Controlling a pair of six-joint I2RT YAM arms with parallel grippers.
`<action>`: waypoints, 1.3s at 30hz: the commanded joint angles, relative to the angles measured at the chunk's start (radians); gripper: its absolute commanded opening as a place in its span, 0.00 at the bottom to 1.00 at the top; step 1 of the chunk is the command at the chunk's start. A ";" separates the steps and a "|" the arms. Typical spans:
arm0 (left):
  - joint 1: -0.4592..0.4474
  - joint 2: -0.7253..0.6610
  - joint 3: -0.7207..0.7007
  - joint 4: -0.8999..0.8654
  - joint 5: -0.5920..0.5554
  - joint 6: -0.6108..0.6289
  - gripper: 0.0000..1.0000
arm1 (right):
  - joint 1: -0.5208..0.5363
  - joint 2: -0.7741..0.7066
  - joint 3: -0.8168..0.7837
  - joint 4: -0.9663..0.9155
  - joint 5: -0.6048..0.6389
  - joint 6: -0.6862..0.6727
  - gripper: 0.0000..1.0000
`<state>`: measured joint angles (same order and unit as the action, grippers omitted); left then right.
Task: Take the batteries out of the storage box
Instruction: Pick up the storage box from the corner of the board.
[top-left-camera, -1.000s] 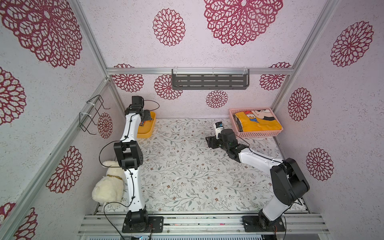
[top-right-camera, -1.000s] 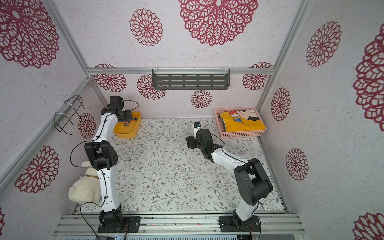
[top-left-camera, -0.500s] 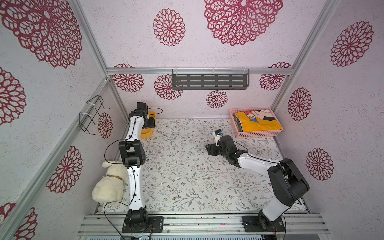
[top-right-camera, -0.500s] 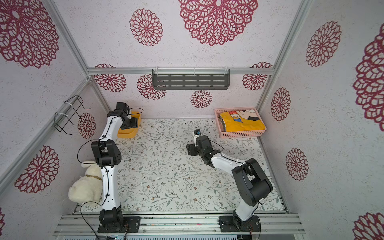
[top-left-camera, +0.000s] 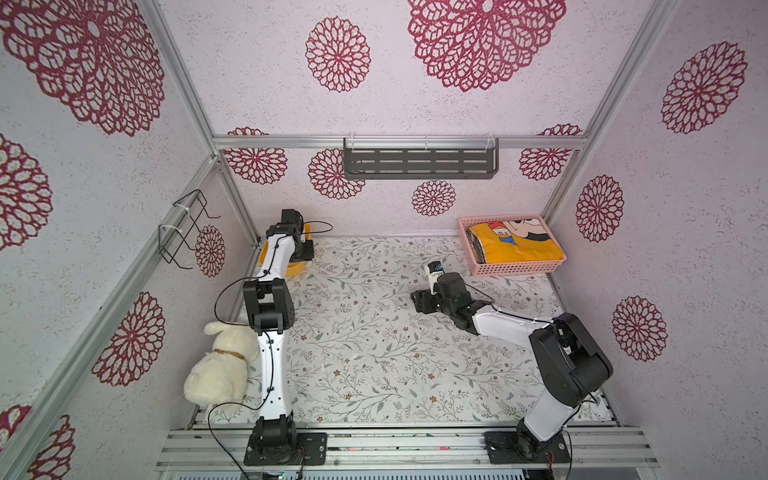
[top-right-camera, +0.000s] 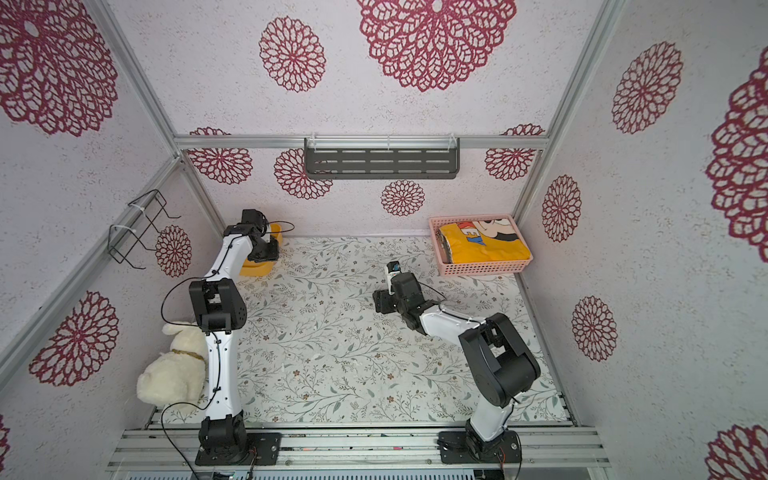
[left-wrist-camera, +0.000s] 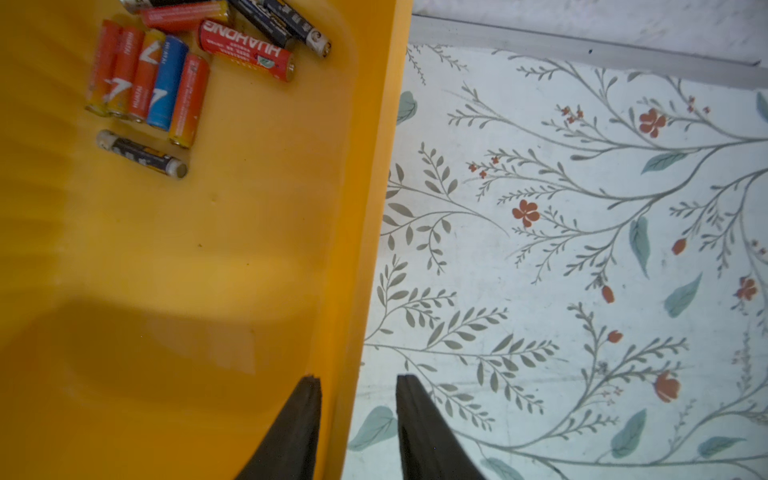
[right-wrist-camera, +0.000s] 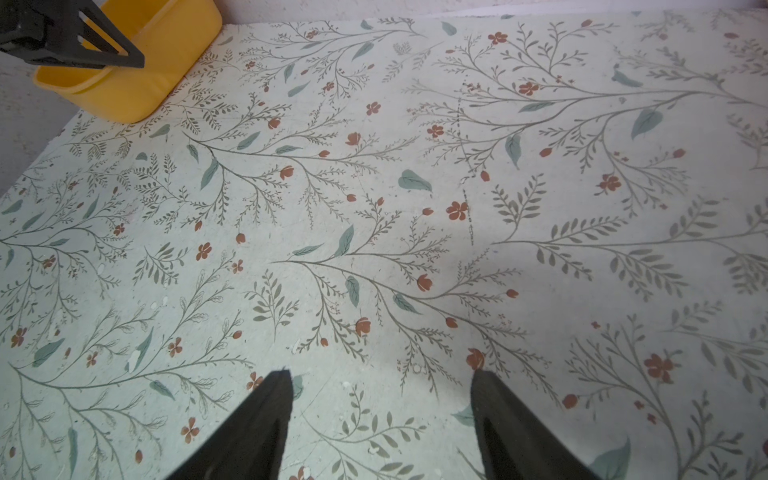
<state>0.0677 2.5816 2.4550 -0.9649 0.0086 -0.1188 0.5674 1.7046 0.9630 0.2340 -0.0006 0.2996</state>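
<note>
My left gripper (left-wrist-camera: 357, 380) has its jaws a narrow way apart and astride one long wall of the storage box (left-wrist-camera: 368, 199). One finger (left-wrist-camera: 297, 419) is inside the box close against that wall and the other (left-wrist-camera: 422, 428) is outside over the table. A strip of table shows between the outer finger and the wall, so I am not pinching it. My right gripper (right-wrist-camera: 380, 374) has its jaws spread wide with nothing between them, low over the bare floral table cover (right-wrist-camera: 374, 208). All the batteries (left-wrist-camera: 166, 83) I can see lie on the yellow-orange floor of the box, bunched at the end away from my fingers. Five lie side by side, four orange-toned and one blue. A black one lies crosswise just beside that row, a red one marked HUAHONG is on the row's other side, and more black and orange ones lie beyond, partly cut off. In both top views the box (top-left-camera: 296, 269) (top-right-camera: 254, 271) sits in the far left corner of the table, near the back wall and largely hidden under my left arm. My right arm reaches toward the middle of the table, well apart from the box. A pink lattice basket (top-left-camera: 515, 268) holding a folded yellow cartoon-print cloth (top-left-camera: 519, 247) sits in the far right corner. A cream plush dog (top-left-camera: 220, 370) sits by my left arm's base.
</note>
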 joint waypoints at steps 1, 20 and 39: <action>-0.006 0.011 -0.004 0.008 -0.008 0.017 0.27 | 0.004 -0.002 0.018 0.021 0.016 0.008 0.74; -0.062 -0.091 -0.044 -0.031 -0.055 0.029 0.00 | 0.005 -0.027 0.014 -0.006 0.061 0.022 0.81; -0.523 -0.469 -0.436 -0.062 -0.110 -0.490 0.00 | 0.003 -0.261 -0.220 0.045 0.381 0.065 0.87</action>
<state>-0.3882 2.1323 2.0426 -1.0439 -0.0441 -0.4713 0.5674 1.4982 0.7597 0.2268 0.2794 0.3458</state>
